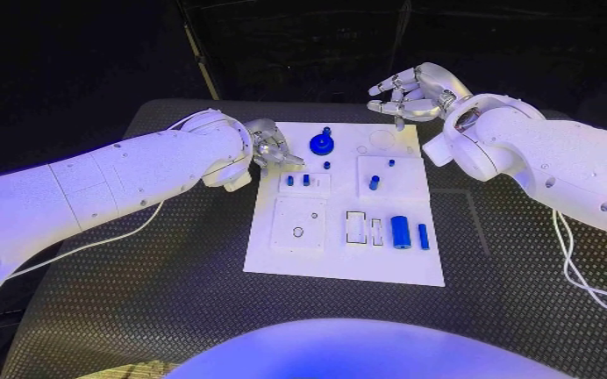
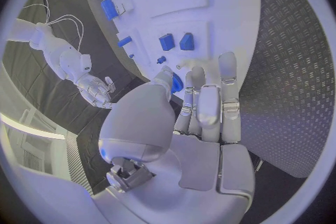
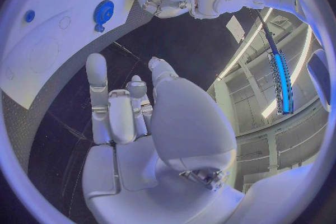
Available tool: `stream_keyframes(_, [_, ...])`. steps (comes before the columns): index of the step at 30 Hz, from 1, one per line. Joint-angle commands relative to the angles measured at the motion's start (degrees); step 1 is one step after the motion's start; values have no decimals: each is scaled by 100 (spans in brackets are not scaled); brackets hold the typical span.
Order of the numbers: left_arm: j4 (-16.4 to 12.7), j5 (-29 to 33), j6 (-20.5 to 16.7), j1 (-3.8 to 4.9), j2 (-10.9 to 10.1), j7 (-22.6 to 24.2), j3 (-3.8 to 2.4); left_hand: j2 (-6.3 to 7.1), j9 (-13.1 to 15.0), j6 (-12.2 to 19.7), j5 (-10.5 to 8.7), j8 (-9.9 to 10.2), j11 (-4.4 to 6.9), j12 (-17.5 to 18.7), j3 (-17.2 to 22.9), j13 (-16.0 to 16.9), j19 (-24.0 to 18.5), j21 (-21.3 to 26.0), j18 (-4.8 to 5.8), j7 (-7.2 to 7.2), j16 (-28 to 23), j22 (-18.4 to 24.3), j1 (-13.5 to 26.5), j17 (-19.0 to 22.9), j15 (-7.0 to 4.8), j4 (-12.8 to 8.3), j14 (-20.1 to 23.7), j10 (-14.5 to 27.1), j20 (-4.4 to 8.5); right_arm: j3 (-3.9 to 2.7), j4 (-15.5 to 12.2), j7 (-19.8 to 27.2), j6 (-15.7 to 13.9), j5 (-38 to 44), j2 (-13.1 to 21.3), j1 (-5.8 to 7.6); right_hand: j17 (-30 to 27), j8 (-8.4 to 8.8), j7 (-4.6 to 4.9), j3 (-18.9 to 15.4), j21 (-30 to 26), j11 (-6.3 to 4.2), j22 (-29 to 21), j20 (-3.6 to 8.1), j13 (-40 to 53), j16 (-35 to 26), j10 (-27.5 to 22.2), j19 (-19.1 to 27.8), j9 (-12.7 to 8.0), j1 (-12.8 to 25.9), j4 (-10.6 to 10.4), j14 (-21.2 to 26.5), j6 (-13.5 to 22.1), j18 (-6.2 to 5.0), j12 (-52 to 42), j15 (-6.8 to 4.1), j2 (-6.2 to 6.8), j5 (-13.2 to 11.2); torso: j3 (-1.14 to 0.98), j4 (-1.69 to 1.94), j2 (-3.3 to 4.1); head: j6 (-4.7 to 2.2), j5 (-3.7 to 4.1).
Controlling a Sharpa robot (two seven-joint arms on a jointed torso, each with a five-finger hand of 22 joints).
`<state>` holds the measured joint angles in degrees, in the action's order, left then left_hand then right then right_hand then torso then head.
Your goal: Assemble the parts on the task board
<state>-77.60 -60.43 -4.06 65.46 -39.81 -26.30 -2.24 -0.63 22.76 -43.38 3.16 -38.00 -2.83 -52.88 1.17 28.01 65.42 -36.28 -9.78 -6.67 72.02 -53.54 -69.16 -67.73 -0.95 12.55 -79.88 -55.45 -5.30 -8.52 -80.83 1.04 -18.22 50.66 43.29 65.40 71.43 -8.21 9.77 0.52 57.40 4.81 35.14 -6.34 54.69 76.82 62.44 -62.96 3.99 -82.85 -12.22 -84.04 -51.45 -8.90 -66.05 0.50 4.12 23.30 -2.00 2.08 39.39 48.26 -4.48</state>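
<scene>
The white task board (image 1: 341,261) lies in the middle of the table. On its far part stands a blue gear (image 1: 321,143) with several small blue parts (image 1: 305,180) nearer; a blue cylinder (image 1: 400,232) and a thin blue bar (image 1: 423,236) lie at its near right. My left hand (image 1: 268,146) hovers at the board's far left edge, fingers partly bent, holding nothing; in the left wrist view its fingers (image 2: 206,101) partly cover the gear (image 2: 176,83). My right hand (image 1: 411,96) hangs above the far right corner, fingers loosely bent, nothing in it.
The board has raised white blocks with holes and slots (image 1: 298,225). Black textured table (image 1: 152,282) surrounds it on all sides. White cables (image 1: 575,265) trail from both arms over the table. In the right wrist view the gear (image 3: 103,10) and my left hand (image 3: 161,0) lie beyond my own fingers.
</scene>
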Motion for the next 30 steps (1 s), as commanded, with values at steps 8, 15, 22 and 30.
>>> stream_keyframes(8, [115,-723,-1219,6,194,2523,14,243,-959,-143,7,1155,-262,1665,264,-1315,-433,1259,-92,-251,-2818,937,-1408,2765,272,-624,1583,555,-235,-3,0,48,22,9,-12,10,-6,-25,-2,6,-36,-7,2,-1,-16,-38,-40,22,-1,25,-23,-95,3,-96,-2,-27,-43,17,-5,-4,4,-82,57])
stream_keyframes(15, [297,-1600,-1400,-10,428,2982,81,427,-1331,-548,5,1748,-260,2345,410,-1896,-34,1388,-77,-145,-2918,1158,-1539,2999,228,-732,1189,327,-198,-2,4,52,21,57,-33,10,-6,-25,-2,6,-36,-7,2,-1,-16,-38,-40,22,-1,25,-23,-95,3,-96,-2,-27,-43,17,0,-13,9,-125,88])
stream_keyframes(22, [554,-2356,-970,-14,689,2840,139,506,-1533,-878,5,2184,-197,2821,504,-2253,995,194,39,-71,-558,366,-1451,970,98,-729,-194,151,-58,0,1,54,22,87,-47,10,-8,-27,-3,10,-38,-8,0,-1,-21,-40,-43,22,-1,18,-19,-95,2,-96,0,-28,-44,20,-1,-12,10,-141,113])
stream_keyframes(30, [827,-2810,-460,-14,951,2596,169,564,-1622,-1018,1,2443,-151,3086,564,-2397,1551,-1419,264,-40,376,-848,-1378,17,31,-708,-569,31,13,0,6,57,30,94,-72,10,-8,-27,-3,10,-38,-8,0,-1,-21,-40,-43,22,-1,18,-19,-95,2,-96,0,-28,-44,20,4,3,8,-137,141])
